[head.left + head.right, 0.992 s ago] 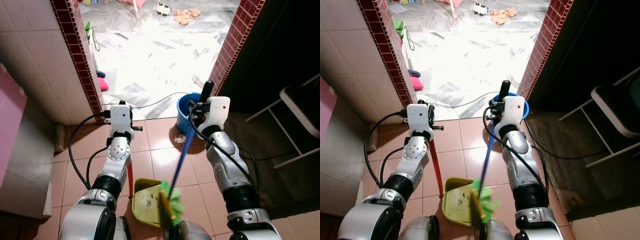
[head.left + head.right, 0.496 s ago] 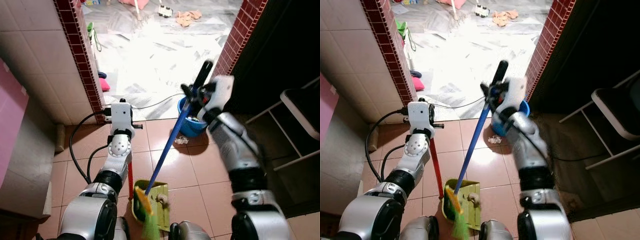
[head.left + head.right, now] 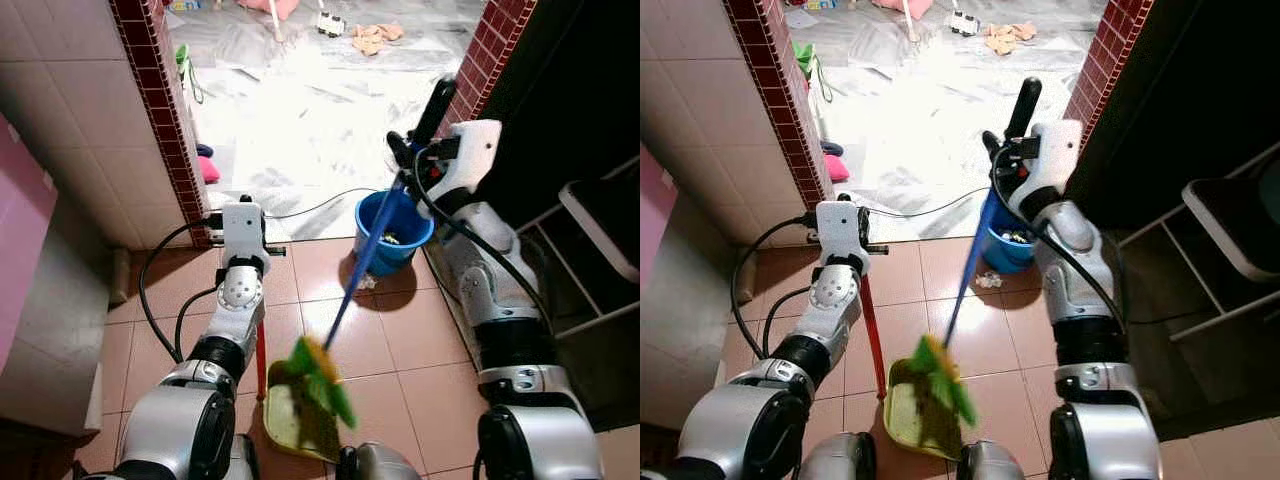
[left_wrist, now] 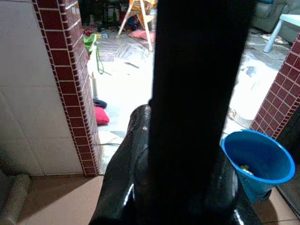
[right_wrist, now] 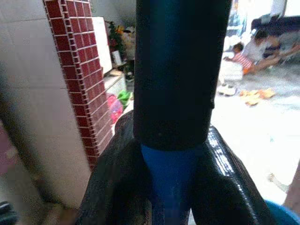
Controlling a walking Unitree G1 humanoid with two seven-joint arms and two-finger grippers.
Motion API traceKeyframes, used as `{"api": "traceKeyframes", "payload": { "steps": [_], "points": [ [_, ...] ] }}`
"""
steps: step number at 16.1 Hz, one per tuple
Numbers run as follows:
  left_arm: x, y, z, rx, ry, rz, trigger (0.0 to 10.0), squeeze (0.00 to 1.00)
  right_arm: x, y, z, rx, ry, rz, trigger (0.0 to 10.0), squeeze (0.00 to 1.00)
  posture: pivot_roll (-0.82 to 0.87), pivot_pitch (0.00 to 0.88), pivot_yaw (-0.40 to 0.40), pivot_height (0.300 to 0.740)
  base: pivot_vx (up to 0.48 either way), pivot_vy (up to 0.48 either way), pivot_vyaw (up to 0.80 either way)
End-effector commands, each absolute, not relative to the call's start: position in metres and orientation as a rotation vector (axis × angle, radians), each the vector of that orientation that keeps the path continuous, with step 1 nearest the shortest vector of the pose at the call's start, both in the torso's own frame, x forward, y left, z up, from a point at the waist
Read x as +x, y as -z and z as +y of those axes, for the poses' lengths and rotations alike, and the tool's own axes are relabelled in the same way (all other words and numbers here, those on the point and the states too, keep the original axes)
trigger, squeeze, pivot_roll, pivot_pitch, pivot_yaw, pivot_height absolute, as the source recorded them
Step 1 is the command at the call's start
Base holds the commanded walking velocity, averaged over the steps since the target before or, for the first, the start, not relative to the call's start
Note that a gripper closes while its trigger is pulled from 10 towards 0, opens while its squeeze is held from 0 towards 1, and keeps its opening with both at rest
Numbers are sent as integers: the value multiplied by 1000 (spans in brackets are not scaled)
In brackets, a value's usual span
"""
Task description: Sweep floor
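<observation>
Since half a second ago the broom head [image 3: 322, 372] has been lifted from inside the yellow dustpan [image 3: 290, 415] and is now held blurred just above it, while the right pincer [image 3: 408, 160] has been carried further from the dustpan, to above the blue bucket [image 3: 393, 231]. The blue broom handle [image 3: 362, 265] is clamped tight between the right pincer's fingers [image 5: 119, 178], slanting from the bucket's rim down to the dustpan. The left pincer [image 4: 180, 154] is closed around the dustpan's red handle [image 3: 873, 335], which stands upright beside the dustpan; that arm is seen unmoved. The dustpan rests on the terracotta floor tiles [image 3: 400, 345], on the robot's side of the bucket.

In the right wrist view, people [image 5: 253, 47] seated on the floor far beyond the bucket are shown. In the left wrist view, the bucket's inside with bits of litter [image 4: 243, 168] is shown, and a pink cushion [image 4: 100, 115] by the brick pillar [image 4: 65, 84].
</observation>
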State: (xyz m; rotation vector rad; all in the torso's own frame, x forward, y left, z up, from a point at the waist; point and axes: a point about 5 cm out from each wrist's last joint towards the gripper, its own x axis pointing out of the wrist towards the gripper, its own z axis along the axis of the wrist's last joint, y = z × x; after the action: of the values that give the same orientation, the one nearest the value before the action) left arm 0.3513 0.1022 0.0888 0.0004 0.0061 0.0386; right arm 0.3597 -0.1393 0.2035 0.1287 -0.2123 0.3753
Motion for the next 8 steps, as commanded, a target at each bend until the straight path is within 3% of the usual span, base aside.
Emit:
{"api": "traceKeyframes", "payload": {
  "steps": [1, 8],
  "points": [
    [350, -84, 96, -20, -31, 43, 10000, 0, 360, -220, -140, 104, -378, -294, 10000, 0, -165, 57, -91, 740, 0, 0, 0],
    [349, -82, 94, -8, -19, 50, 10000, 0, 360, -209, -155, -31, -305, -300, 10000, 0, -162, 68, -86, 740, 0, 0, 0]
  ]
}}
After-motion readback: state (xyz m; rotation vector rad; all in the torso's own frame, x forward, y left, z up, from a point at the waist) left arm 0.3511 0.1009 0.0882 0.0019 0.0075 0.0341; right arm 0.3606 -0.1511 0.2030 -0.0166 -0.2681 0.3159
